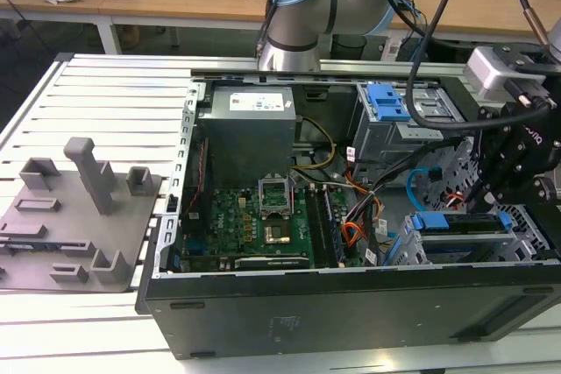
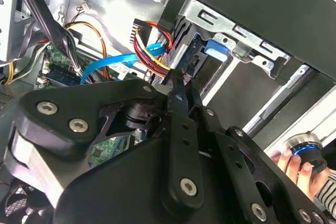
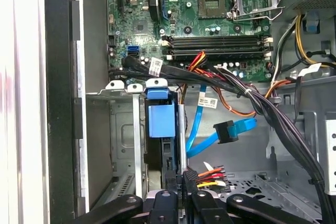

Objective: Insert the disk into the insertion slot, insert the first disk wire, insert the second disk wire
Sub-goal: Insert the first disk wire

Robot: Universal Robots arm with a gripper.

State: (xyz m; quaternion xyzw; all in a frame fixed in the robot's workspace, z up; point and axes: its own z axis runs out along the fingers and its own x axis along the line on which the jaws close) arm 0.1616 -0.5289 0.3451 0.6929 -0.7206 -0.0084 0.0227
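Note:
The disk sits in the insertion slot (image 3: 122,129), its blue carrier (image 3: 159,119) showing at the cage (image 1: 465,247) on the exterior view's right. My gripper (image 3: 184,190) is shut on the small black plug of the first disk wire (image 3: 209,173), a red, orange and black bundle, right beside the disk's dark end. In the second wrist view the fingers (image 2: 181,85) pinch together just under the same bundle (image 2: 149,48). The second disk wire (image 3: 220,132), a flat blue cable, hangs loose nearby, and its dark plug is joined to nothing.
Thick black cable bundles (image 3: 252,100) cross above the cage. The motherboard (image 3: 210,19) lies beyond them, and the power supply (image 1: 245,124) stands at the case's back. A taller cage with a blue latch (image 1: 388,102) is behind. A person's hand (image 2: 296,166) holds a blue-ringed knob outside the case.

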